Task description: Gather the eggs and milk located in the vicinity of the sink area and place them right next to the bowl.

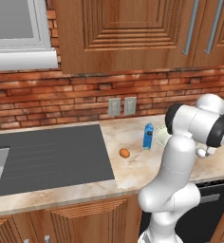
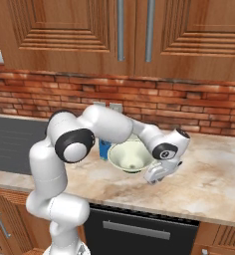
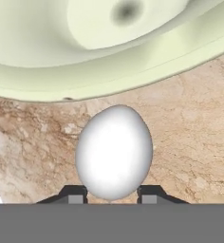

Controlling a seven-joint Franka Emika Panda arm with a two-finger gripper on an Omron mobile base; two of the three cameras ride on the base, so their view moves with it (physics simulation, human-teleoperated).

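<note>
The white egg (image 3: 114, 152) sits between my two dark fingertips (image 3: 76, 194), which press on its sides, just above the marble counter. My gripper (image 2: 156, 175) is shut on it, low beside the front right of the pale greenish bowl (image 2: 132, 157), whose rim (image 3: 109, 71) is close ahead in the hand view. The blue milk carton (image 1: 148, 136) stands upright left of the bowl, partly behind my arm in the right base view. The orange-brown egg (image 1: 125, 153) lies on the counter between the carton and the dark grey sink (image 1: 47, 156).
A brick wall with two outlets (image 1: 122, 106) backs the counter, and wooden cabinets (image 2: 134, 35) hang above. A dark appliance front (image 2: 139, 231) sits under the counter edge. Bare marble (image 2: 214, 174) stretches right of the bowl.
</note>
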